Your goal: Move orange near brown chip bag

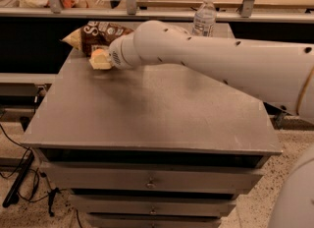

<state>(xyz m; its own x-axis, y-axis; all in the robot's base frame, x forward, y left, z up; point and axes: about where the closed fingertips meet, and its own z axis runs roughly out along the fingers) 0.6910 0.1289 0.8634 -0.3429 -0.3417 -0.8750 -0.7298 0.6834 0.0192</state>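
at the far left corner of the tabletop (162,109), items as you find them:

- pincer (99,60): pale yellow, at the end of the white arm (221,57), low over the surface and just beside the bag's near edge. it is partly spread; you cannot tell whether it is opening, closing or still.
- orange: not separately visible. no round fruit lies free anywhere on the tabletop, so you may judge it to be hidden in or behind the pincer, but this is unconfirmed.
- bag (100,31): brown, crinkled, pale ends, lying flat at the back left edge, partly covered by the arm.
- bottle (204,15): clear, upright, at the back, well apart from the bag. not part of your task.
- drawers (147,183): below the tabletop, closed.

handling notes, orange: judged light and firm, with a smooth matte skin and some give under hard pressure. being round, it will roll once freed, so set it down fully before you let go. take hold across its widest middle, with the grip level, so that it cannot squirt upward or downward.

handling notes, bag: soft and light; a nudge from the arm would likely slide it, so keep your approach clear of it.
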